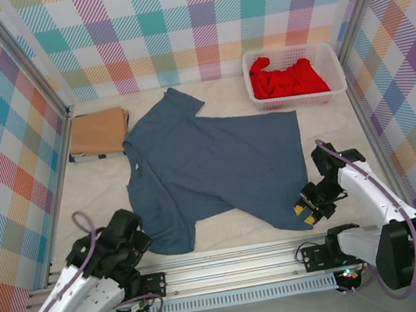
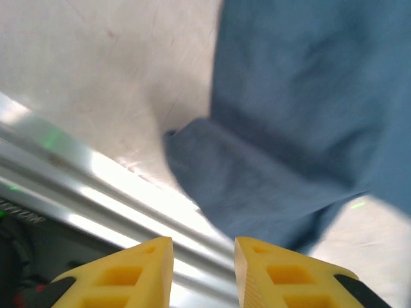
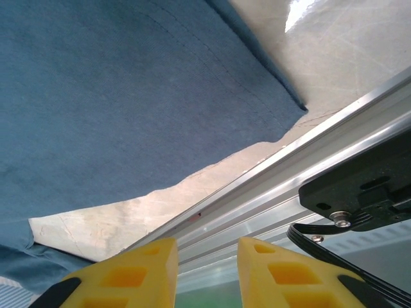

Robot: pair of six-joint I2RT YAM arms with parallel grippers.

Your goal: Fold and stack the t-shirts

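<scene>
Far-left edge of the worktop [image 1: 103, 196]: tan shirt [image 1: 97, 132], folded flat, apparently done.

Near-left: left fingers [image 2: 122, 276], partly open, nothing between them, just short of a bunched sleeve.

Across the middle: blue shirt [image 1: 210, 167], spread flat but slanted, collar toward the left, one sleeve toward the far edge, hem toward the right.

Near-right: right fingers [image 3: 128, 276], partly open too and empty, close to the hem corner beside the rail [image 1: 233, 261].

Far-right corner: basket [image 1: 330, 49], red shirt [image 1: 288, 78] crumpled inside.

Likely trouble:
- Pinching only the top layer of the bunched sleeve, and so a lopsided fold.
- Missing the thin hem corner altogether, closing on air or scraping the worktop.
- Cloth dragging over the near edge and catching on the rail, given so little margin there.
- With the shirt askew, uneven lifting by the two arms, probably ending in a crooked fold and a poor fit on the tan shirt.

Worktop pale, smooth, faintly scratched, glossy in spots. Walls [image 1: 172, 27] all round in pastel plaid panels.
</scene>
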